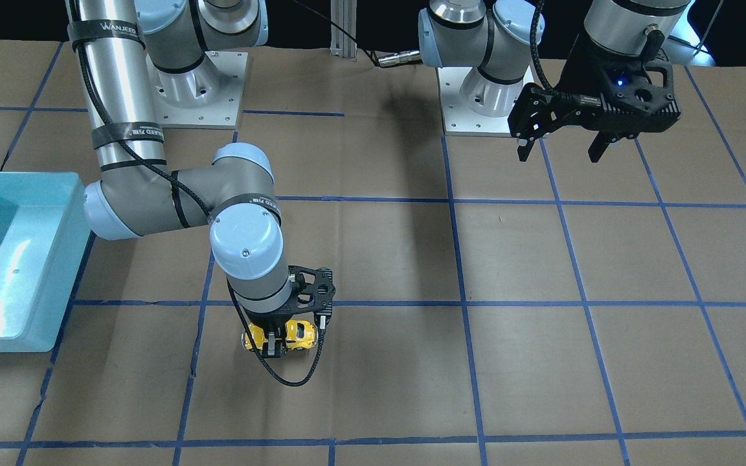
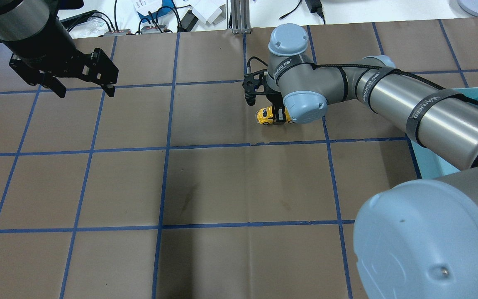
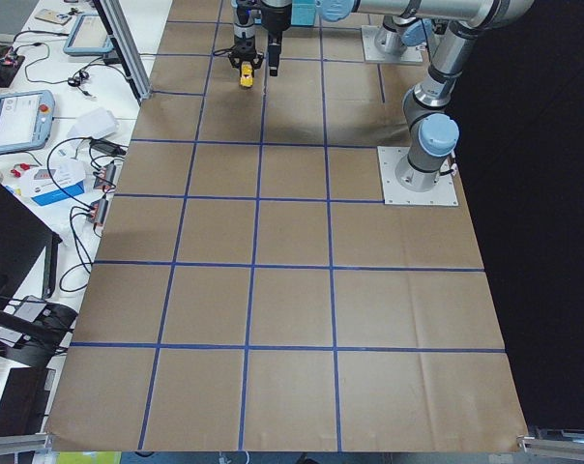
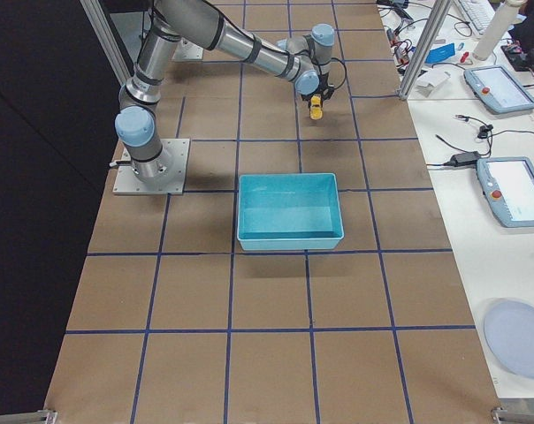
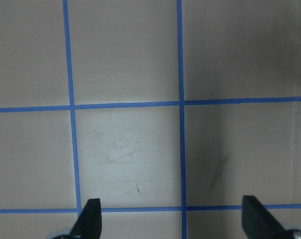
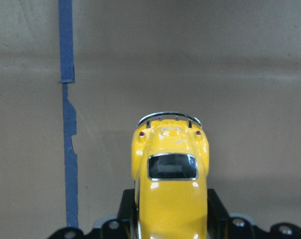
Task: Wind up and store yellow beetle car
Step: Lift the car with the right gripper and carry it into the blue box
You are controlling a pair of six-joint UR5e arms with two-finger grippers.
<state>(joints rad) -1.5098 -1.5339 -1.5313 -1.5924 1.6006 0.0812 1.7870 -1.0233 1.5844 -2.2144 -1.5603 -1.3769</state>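
Robotics lab: two industrial arms (image 4: 249, 51) bolted via base plates (image 3: 418, 179) to paper-covered table (image 3: 292, 300) with blue tape grid (image 3: 224, 197); teach pendants (image 4: 520, 190), cables (image 3: 79, 215), aluminium frame posts (image 4: 423, 49) alongside

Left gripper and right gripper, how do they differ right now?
The right gripper is shut on the yellow beetle car; the left gripper is open and empty. The right gripper sits low at the table; the left gripper hangs well above it. Both are black and point downward.
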